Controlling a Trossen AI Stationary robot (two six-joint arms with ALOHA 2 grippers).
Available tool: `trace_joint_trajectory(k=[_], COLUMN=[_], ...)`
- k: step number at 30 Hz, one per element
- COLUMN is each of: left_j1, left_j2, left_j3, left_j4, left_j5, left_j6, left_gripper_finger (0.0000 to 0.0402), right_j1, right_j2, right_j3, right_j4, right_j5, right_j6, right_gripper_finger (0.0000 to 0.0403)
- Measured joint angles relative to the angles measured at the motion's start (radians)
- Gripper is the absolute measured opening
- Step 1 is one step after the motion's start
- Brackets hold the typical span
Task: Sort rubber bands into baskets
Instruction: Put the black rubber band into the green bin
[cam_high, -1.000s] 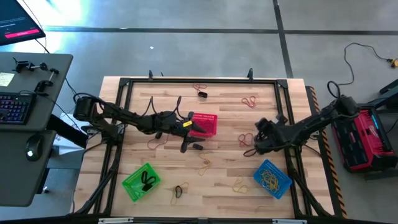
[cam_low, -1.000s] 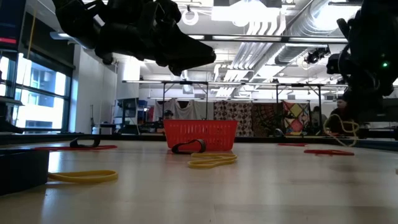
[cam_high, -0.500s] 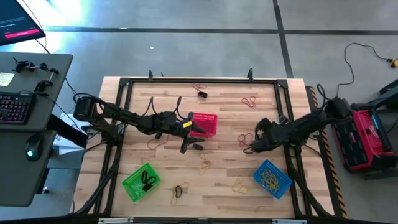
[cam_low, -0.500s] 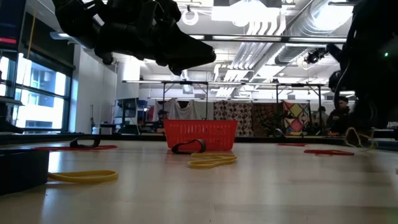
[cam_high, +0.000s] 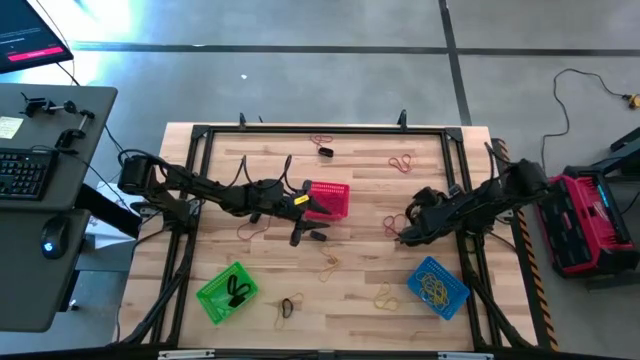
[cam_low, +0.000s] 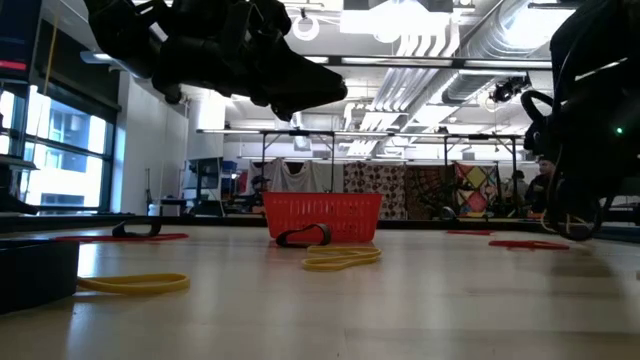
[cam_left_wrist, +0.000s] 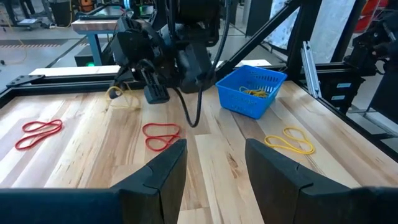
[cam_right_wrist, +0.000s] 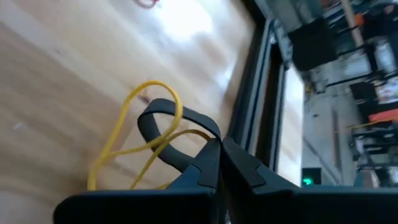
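My right gripper (cam_right_wrist: 219, 155) is shut on a yellow rubber band (cam_right_wrist: 134, 134) low over the table's right part (cam_high: 400, 233), above the blue basket (cam_high: 437, 286) in the high view. A black loop (cam_right_wrist: 163, 112) also sits at its fingertips; I cannot tell what it is. My left gripper (cam_left_wrist: 214, 152) is open and empty, raised beside the red basket (cam_high: 327, 199), over a black band (cam_high: 318, 236). The green basket (cam_high: 227, 292) stands at the near left with black bands in it. The blue basket holds yellow bands. My right gripper pinches the yellow band's strands (cam_right_wrist: 186, 135) between its two shut fingertips, at one end of the loop. The fingers slant down toward the table. The rest of the loop trails away from the fingertips, slack, low over the wood; whether it touches the wood, I cannot tell.
Loose bands lie about: red ones (cam_high: 402, 161) (cam_high: 395, 222) (cam_high: 320, 140), yellow ones (cam_high: 385, 296) (cam_high: 330, 265), mixed ones near the front edge (cam_high: 288, 306). A black frame (cam_high: 455, 190) runs around the table top, close to my right gripper.
My right gripper has gone down toward the table and a little toward its right edge, still shut on the yellow band. The band hung clear below the fingers before; now it is down at the table top.
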Motion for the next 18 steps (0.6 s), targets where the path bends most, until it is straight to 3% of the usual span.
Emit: trace_joint_trajectory(k=[7,18], left_j1=[0.000,0.000], left_j2=[0.000,0.000], left_j3=[0.000,0.000], left_j4=[0.000,-0.001], left_j5=[0.000,0.000], left_j6=[0.000,0.000], left_gripper_finger=[0.0156,0.0156], right_j1=[0.000,0.008], right_j2=[0.068,0.170], right_j3=[0.035,0.231], right_j4=[-0.052,-0.267], right_j5=[0.099,0.336], right_j6=[0.040,0.090], right_gripper_finger=[0.0000,0.0000])
